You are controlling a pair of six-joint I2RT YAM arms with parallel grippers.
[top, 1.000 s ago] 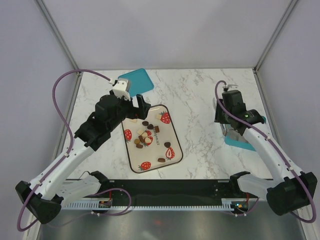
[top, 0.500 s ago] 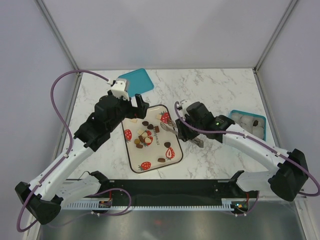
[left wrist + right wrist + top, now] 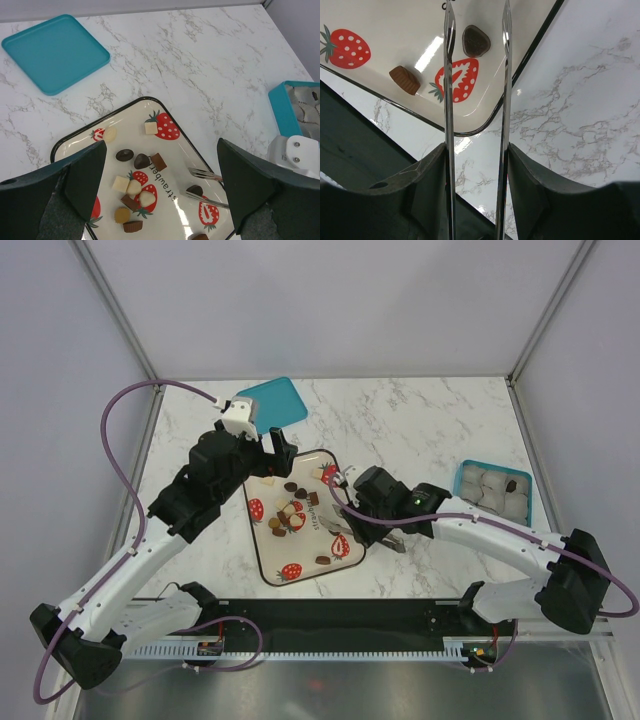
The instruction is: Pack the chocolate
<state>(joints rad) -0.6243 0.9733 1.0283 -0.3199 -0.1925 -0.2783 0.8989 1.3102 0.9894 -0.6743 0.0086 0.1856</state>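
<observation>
13 or so chocolates (image 3: 142, 161) lie on 1 tray (image 3: 135, 119) near 1 lid (image 3: 55, 52).

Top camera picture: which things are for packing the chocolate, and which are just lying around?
For the job: chocolate pieces, the strawberry tray they lie on, the teal box, the right hand with its long prongs.
Just lying about: flat teal square (maybe a lid, untouched), purple cable, marble table.
</observation>
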